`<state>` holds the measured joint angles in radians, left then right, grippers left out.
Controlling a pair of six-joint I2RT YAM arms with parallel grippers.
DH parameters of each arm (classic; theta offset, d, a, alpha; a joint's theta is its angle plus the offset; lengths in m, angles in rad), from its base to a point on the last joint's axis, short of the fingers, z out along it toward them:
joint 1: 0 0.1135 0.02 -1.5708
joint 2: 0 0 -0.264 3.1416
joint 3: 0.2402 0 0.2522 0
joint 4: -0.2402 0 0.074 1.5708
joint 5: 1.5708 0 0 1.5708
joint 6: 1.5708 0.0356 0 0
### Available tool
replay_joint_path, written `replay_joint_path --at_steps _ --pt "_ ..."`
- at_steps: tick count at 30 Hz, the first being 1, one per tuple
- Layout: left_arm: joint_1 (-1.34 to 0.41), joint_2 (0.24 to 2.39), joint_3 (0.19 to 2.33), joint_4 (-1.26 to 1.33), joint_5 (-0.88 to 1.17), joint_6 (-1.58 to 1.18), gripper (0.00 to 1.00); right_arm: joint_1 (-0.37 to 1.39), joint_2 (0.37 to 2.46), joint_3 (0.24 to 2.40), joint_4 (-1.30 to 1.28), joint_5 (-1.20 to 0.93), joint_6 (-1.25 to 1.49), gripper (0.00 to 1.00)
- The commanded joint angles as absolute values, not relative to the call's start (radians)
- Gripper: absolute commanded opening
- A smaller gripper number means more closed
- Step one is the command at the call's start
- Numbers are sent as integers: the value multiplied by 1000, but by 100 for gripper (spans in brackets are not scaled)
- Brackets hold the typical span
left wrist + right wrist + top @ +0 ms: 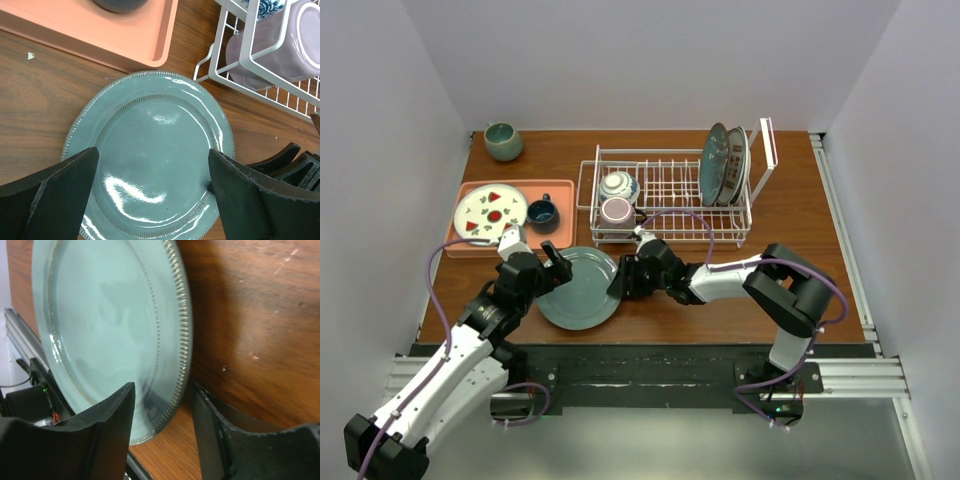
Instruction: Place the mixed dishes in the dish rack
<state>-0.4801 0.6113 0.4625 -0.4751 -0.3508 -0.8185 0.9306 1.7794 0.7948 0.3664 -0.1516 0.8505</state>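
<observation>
A plain teal plate [580, 290] [155, 150] [110, 325] lies flat on the wood table, in front of the dish rack [665, 237] [250, 65]. My left gripper [555, 268] [152, 152] hovers open over the plate's left part, nothing between its fingers. My right gripper [620, 278] [162, 387] is low at the plate's right edge. Its jaws straddle the rim, one finger over the plate and one outside it, with a gap showing on both sides. In the rack sit a blue-and-white bowl [618, 185], a pinkish mug [617, 211] [270, 45] and two upright plates [723, 165].
A salmon-pink tray [560, 240] [125, 45] at the left holds a white plate with red fruit marks [490, 210] and a dark blue cup [542, 212]. A grey-green cup [503, 141] stands at the back left corner. The table's near edge is just in front of the teal plate.
</observation>
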Motion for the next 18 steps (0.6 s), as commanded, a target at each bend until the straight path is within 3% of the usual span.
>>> replay_joint_path --at_steps 1,10,18 --pt "-482 611 462 -439 -356 -808 97 934 1756 795 325 -60 864 47" --pt "-482 612 463 -440 -356 -811 97 934 1710 790 187 67 851 25" --pt "-482 623 463 -434 -347 -818 97 934 1646 787 92 149 838 21"
